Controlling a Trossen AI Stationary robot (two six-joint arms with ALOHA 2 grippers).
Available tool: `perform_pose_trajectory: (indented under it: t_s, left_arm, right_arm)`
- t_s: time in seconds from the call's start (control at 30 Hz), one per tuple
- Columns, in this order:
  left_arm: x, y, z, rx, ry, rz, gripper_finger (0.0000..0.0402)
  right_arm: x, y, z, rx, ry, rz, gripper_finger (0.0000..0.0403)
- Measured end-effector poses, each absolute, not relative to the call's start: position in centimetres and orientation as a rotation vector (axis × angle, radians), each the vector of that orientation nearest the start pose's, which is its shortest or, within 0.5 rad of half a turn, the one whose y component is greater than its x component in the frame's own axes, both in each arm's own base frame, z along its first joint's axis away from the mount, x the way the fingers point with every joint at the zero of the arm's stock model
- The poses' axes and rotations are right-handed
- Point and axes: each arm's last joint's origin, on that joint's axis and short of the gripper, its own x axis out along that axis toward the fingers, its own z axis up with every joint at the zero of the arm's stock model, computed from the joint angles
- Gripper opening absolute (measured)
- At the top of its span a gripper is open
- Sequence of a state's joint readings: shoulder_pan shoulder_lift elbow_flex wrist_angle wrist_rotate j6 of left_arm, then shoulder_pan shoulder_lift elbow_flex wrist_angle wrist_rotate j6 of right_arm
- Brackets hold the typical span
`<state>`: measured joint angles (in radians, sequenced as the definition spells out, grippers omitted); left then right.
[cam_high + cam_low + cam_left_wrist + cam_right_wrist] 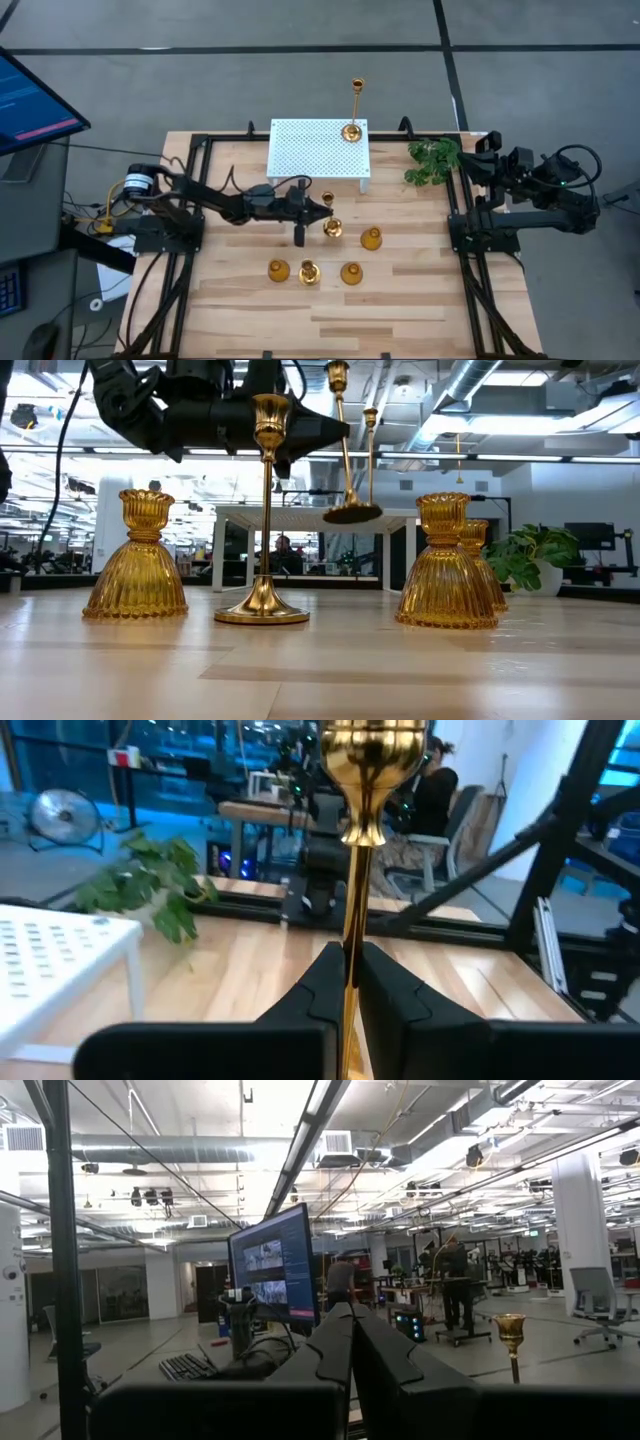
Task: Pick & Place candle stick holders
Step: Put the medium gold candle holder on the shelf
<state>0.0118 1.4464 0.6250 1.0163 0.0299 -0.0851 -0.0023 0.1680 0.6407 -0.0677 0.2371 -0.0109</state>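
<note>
My left gripper (322, 209) is shut on a slim gold candle stick holder (330, 214) in the air in front of the white perforated stand (300, 150). The tallest slim holder (353, 112) stands by its round base on the stand's far right corner. Another slim holder (308, 271) and three short bulbous amber holders (278, 269) (351, 272) (371, 238) stand on the table nearer the front. In the low view the held holder (345, 460) hangs above them. My right gripper (485, 150) is shut and empty at the table's right edge. My left gripper pinches the held holder's thin stem (351, 955) between its two fingers (310, 985), below the cup (372, 760). The fingers come level from the table's left and lie across the stem. The holder is slightly tilted, with its round base (352, 513) lifted clear of the table.
A green plant (433, 160) stands to the right of the stand. A black frame (190, 200) runs along the table's left, right and far sides. Bare wood lies at the front of the table (400, 320). A monitor (30, 100) stands off the far left corner.
</note>
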Motion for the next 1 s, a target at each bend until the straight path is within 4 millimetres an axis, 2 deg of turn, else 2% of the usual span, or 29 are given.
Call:
perform_pose_trajectory:
  t_s: [0.3,0.5,0.7,1.0]
  left_arm:
    - [27.6,1.5,27.3,-0.074,-0.294,0.023,0.0017]
    - [25.9,2.9,29.5,-0.067,-0.389,0.122,0.0017]
    - [24.6,4.3,30.9,-0.063,-0.45,0.22,0.0017]
    - [24.5,8.6,31.8,-0.026,-0.34,0.405,0.0017]
  right_arm:
    - [3.9,-0.7,35.0,0.036,-0.398,-0.238,0.0]
    - [3.9,-0.7,35.0,0.038,-0.397,-0.247,0.0]
    - [3.9,-0.8,35.0,0.025,-0.392,-0.277,0.0]
    - [3.8,-0.8,35.0,0.022,-0.393,-0.295,0.0]
